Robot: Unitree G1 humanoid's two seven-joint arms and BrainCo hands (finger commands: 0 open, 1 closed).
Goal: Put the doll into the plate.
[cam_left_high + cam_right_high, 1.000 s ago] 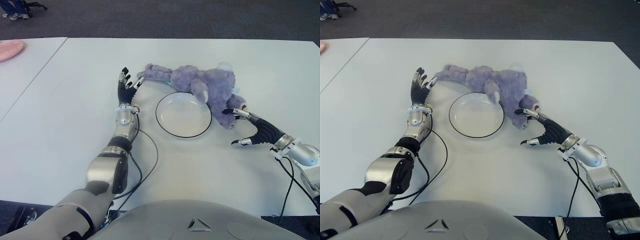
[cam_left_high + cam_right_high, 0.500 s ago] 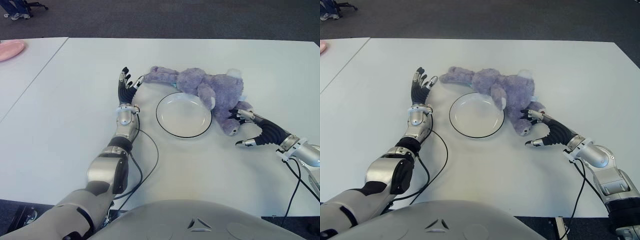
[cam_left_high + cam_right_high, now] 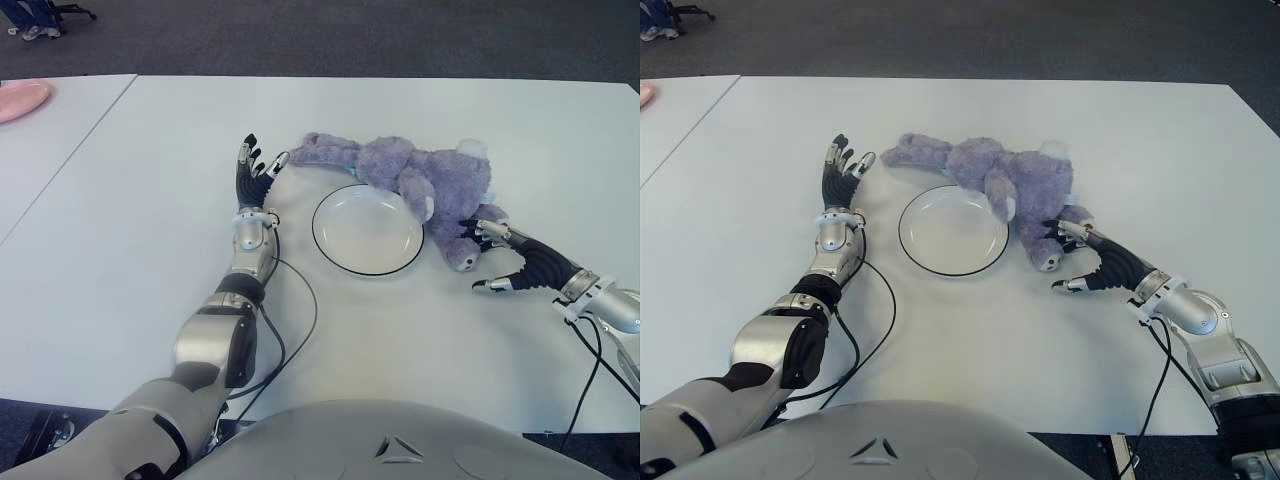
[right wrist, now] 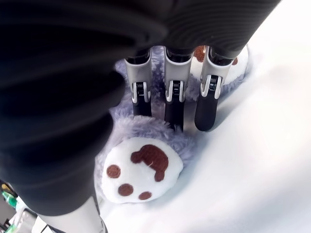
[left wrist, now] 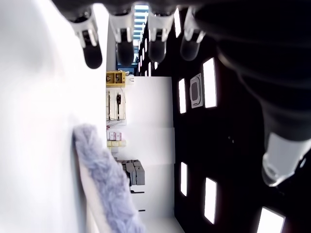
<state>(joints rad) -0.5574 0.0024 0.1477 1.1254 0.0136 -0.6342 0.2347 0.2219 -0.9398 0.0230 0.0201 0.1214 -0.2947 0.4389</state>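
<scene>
Eye view: a purple plush doll (image 3: pixel 420 182) lies on the white table (image 3: pixel 120 250) at centre frame, along the upper right rim of the empty plate (image 3: pixel 366 229). The left hand (image 3: pixel 250 175), fingers spread, stands left of it.

Right wrist view: the right hand (image 4: pixel 170 97), fingers extended, holds nothing, fingertips (image 4: pixel 204 116) at the doll's paw (image 4: pixel 141 170).

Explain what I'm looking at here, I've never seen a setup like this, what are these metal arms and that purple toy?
It is a humanoid robot seen through its own cameras: two head views look down at a white table, and one close-up comes from each wrist. A purple plush doll lies beside a white plate, not in it. The right robot hand reaches around the doll's foot, fingers resting on the fur above its paw, not clearly gripping. The left robot hand, fingers spread, shows near the doll's other end, holding nothing.
</scene>
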